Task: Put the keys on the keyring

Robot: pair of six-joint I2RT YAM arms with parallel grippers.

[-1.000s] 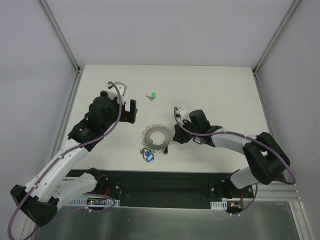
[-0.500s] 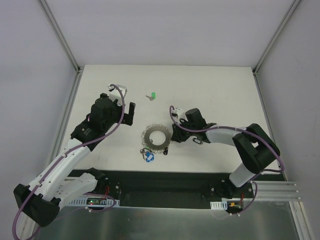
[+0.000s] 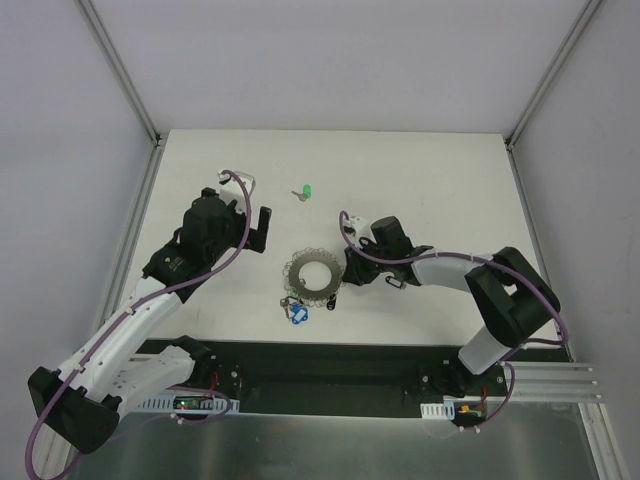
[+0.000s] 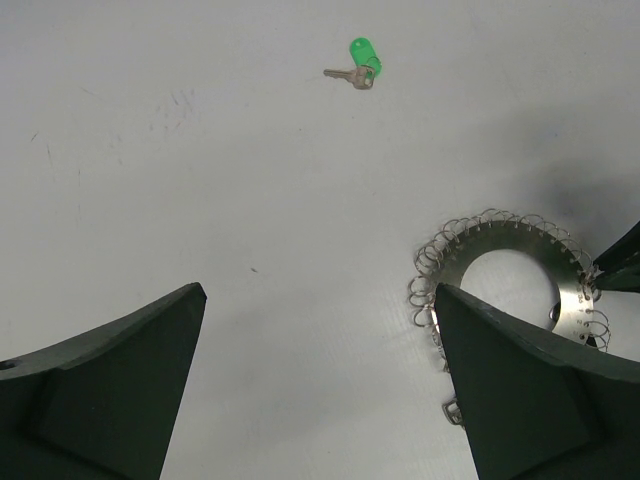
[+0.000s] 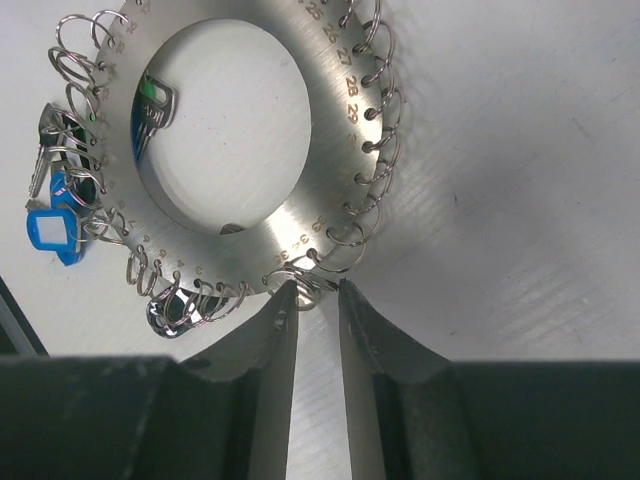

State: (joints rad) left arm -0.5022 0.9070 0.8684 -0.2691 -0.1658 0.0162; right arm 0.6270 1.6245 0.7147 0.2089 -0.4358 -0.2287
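1. The keyring (image 3: 298, 273) lies flat around mid-surface (image 3: 430, 180), somewhat closer to the near edge than the far one.
2. Likely done: the blue key (image 5: 52, 232) and the black-headed key (image 5: 175, 312) sit at the ring's near rim, in among the wire loops (image 5: 375, 150). They look hooked on, but I can't confirm that from these views.
3. A fourth key (image 5: 150, 105) shows through the centre hole. I can't tell what it hangs from.
4. Not done: the green key (image 4: 362, 62) lies loose toward the far edge, well apart from the ring.
5. The right tool (image 5: 317, 292) is low at the rim side facing the surface's right edge. Its tips are nearly together with one wire loop between them. I can't tell whether that loop is pinched or just straddled.
6. The left tool (image 4: 318, 290) has its jaws wide apart and holds nothing. It hovers over bare surface on the ring's left side, with the green key ahead of it.
7. My read: mostly there, with two keys outstanding: the green one and a black-tagged one lying by the right tool. What's left is to pick up each of these keys, carry it to the ring and thread it onto a free loop. The right tool looks placed to steady the ring for that.
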